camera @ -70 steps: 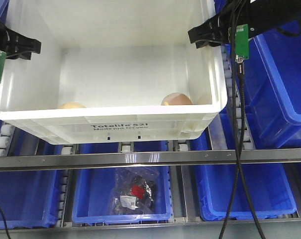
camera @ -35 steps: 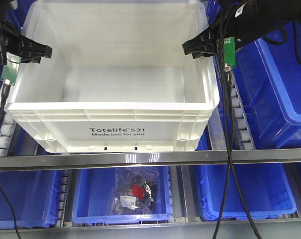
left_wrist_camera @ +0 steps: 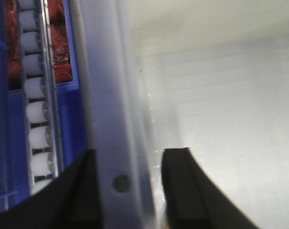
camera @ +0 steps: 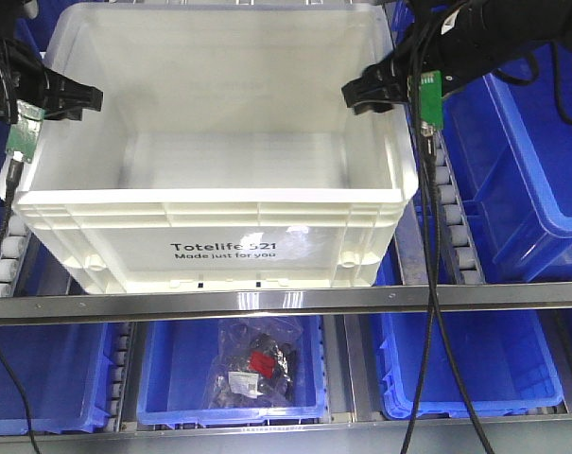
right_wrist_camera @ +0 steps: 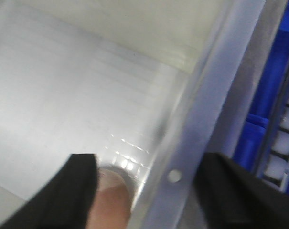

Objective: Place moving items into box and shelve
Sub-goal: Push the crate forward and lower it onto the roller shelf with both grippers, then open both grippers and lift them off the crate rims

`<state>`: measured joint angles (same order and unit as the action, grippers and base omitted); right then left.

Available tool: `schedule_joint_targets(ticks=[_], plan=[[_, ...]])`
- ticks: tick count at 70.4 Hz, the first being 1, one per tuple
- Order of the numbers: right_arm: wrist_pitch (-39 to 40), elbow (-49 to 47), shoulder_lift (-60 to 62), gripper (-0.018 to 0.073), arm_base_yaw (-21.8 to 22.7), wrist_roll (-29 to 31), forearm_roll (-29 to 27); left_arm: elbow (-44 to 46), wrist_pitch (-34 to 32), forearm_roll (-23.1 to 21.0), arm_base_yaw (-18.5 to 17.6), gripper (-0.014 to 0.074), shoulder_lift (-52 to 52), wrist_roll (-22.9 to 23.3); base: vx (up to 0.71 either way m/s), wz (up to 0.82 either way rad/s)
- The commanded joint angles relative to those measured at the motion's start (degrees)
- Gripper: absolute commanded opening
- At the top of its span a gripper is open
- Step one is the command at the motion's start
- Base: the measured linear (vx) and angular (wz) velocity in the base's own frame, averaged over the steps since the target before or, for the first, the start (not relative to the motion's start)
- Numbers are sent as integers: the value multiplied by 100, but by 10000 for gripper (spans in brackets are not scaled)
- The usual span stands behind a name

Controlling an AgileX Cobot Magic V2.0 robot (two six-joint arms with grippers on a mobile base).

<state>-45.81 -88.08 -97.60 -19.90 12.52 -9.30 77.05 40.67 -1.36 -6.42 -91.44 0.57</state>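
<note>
Box (camera: pixel 219 248): sitting on the shelf rollers (camera: pixel 448 203), both side rims being held.
Left gripper (left_wrist_camera: pixel 130 183): straddling the left rim — narrow.
Right gripper (right_wrist_camera: pixel 146 191): straddling the right rim; pink-brown ball (right_wrist_camera: pixel 111 202) lying inside, just below.
Doing it well: pushing evenly, level — no skew.

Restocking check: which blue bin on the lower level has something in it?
The middle blue bin, under the white crate: it holds a clear bag of dark parts.

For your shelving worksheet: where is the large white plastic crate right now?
Front view: the large white plastic crate sits on the roller shelf, above the blue bins, held between both end effectors.
</note>
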Motion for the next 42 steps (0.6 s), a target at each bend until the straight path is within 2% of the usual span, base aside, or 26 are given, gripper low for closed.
schedule_joint_targets(ticks=[1, 8, 36, 42], plan=[[600, -251, 301, 644, -107, 96, -388, 203, -467, -351, -138, 486, 233, 25, 0, 0], [631, -251, 321, 724, -93, 96, -288, 210, -512, -351, -131, 528, 244, 25, 0, 0], [634, -251, 782, 668, -93, 96, -127, 676, -371, -334, -131, 532, 594, 20, 0, 0], [576, -251, 895, 645, -93, 96, -127, 676, -303, -212, -131, 532, 699, 12, 0, 0]])
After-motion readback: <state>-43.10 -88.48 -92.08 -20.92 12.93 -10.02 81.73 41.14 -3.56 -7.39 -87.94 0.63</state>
